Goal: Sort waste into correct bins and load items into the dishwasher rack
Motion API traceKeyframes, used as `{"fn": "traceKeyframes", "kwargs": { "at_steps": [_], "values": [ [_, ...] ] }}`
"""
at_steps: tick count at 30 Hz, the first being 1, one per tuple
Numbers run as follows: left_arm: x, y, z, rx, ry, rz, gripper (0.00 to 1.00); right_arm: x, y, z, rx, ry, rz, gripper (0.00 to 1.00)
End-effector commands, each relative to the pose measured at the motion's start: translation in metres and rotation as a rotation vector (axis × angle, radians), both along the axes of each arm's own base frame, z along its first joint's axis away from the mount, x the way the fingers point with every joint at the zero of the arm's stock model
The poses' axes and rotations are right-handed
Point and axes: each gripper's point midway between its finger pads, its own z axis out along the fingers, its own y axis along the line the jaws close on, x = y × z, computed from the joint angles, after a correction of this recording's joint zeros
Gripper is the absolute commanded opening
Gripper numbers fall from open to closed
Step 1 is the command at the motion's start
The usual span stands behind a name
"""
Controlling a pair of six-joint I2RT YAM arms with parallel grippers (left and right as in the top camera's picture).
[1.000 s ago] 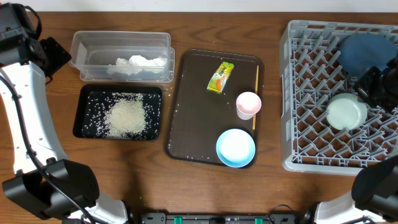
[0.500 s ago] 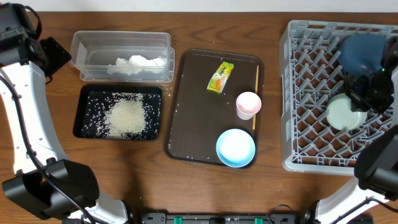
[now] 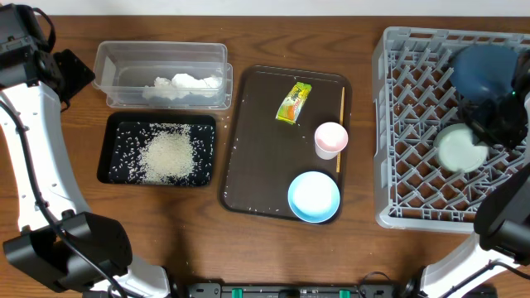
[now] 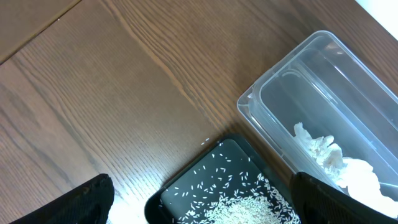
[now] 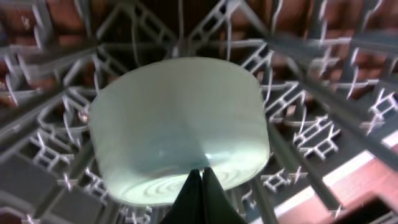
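Two arms, one wooden desk (image 3: pixel 273 33). Biggest thing is the grey rack (image 3: pixel 414 124), on the right side of the desk. In it, the dark blue plate (image 3: pixel 484 70) sits at the far right corner, partly hidden by the right arm (image 3: pixel 505 232). The mint bowl (image 3: pixel 460 151) is just in front of the plate, down among the pegs (image 3: pixel 414 83). It seems tipped on its side, but the overhead view is poor there.

Brown tray (image 3: pixel 265 141) in the middle of the desk, apart from the rack. On it:
- Blue bowl (image 3: pixel 314 197) at the near right corner, upright, empty.
- Pink-white cup (image 3: pixel 330 139) just behind that bowl, upright.
- Stick (image 3: pixel 340 124) lying along the right edge, passing beside the cup.
- Yellow-green wrapper (image 3: pixel 293 103) flat near the far edge.

Clear tub (image 3: pixel 124 79) at far left, with the white tissue (image 3: pixel 182 85) inside toward its right end. Black tray (image 3: pixel 112 157) right in front of the tub, nearly touching it. It holds the rice (image 3: pixel 171 156), heaped mid-tray and scattered around.

Right tool (image 5: pixel 201 180): jaws fully together, nothing between them. In the wrist view its tips sit at the mint bowl's side; cannot tell if they touch. Left tool (image 4: pixel 202 186): jaws spread wide, holding nothing. It hangs over the desk at far left, with the tub's left end and the black tray's corner below it.
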Motion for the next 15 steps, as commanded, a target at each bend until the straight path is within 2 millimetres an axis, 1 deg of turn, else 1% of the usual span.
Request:
{"fn": "traceKeyframes", "kwargs": {
  "at_steps": [1,8,11,15],
  "values": [
    [-0.002,0.003,0.003,0.010,-0.001,0.011,0.93,0.002,-0.013,-0.004,-0.039,-0.004,-0.027,0.01],
    [-0.002,0.003,0.003,0.010,-0.001,0.011,0.92,0.022,-0.020,-0.002,-0.068,-0.084,-0.025,0.01],
    [-0.002,0.003,0.003,0.010,-0.001,0.011,0.92,0.036,-0.011,-0.001,-0.013,-0.149,0.018,0.01],
    [-0.002,0.003,0.003,0.010,-0.001,0.011,0.92,0.045,0.001,0.000,0.048,-0.194,0.033,0.01]
  ]
}}
